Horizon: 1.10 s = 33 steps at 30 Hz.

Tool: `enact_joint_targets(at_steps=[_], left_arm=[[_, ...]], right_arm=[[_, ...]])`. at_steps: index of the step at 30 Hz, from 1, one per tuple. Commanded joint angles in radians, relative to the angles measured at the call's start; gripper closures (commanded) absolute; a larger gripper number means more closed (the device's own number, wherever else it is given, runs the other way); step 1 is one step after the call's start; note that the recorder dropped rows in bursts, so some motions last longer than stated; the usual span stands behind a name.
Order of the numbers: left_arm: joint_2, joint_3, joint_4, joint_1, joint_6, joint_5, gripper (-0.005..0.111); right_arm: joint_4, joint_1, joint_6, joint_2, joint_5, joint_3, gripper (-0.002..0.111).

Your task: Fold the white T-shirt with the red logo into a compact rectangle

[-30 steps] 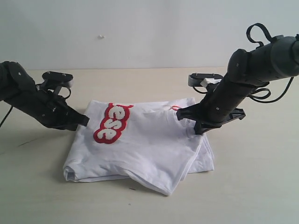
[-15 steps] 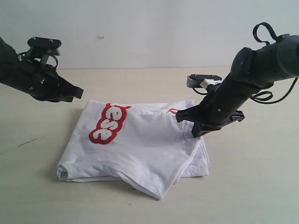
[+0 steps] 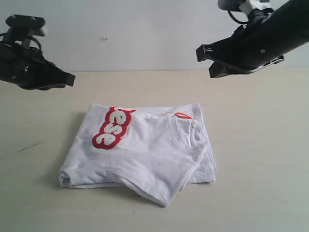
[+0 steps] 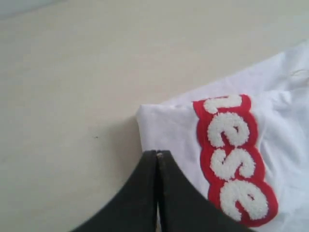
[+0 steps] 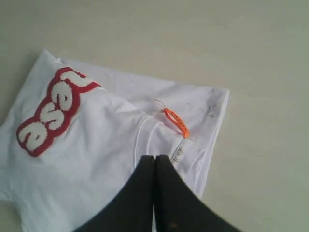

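Left wrist view: we log the left gripper [image 4: 158, 153] with its two black fingers pressed together and nothing between them. Its tips hang above a corner of the white T-shirt with the red logo [image 4: 169, 126], just beside the fuzzy lettering [image 4: 235, 159].

Right wrist view: the right gripper [image 5: 154, 157] is likewise pressed together and empty. Its tips hang over the ribbed collar [image 5: 139, 137], near the orange neck tag [image 5: 176, 122].

Exterior view: both arms hover clear of the cloth, the left one beyond the shirt's far left corner and the right one high above its far right side. The shirt lies folded in layers on the beige table [image 3: 260, 145], as a rough rectangle. One near corner pokes out past the lower edge. The lettering faces up on the left part and the collar sits on the right.
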Motion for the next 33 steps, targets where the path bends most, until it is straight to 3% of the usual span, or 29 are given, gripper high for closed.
enact_joint_targets(at_steps=[1,18,28,33], left_arm=[[-0.136,0.063,-0.040,0.003,-0.019,-0.064,0.107],[-0.723,0.253,-0.146,0.003,-0.019,-0.094,0.107],[-1.030,0.346,-0.152,0.003,-0.019,-0.106,0.107],[-1.223,0.420,-0.194,0.003,-0.019,-0.106,0.107]], right_arm=[[-0.025,0.001,0.013,-0.136,-0.049,0.074,0.108],[-0.027,0.001,0.036,-0.685,-0.191,0.319,0.108],[-0.027,0.001,0.036,-1.000,-0.205,0.406,0.108],[-0.027,0.001,0.034,-1.182,-0.127,0.411,0.108]])
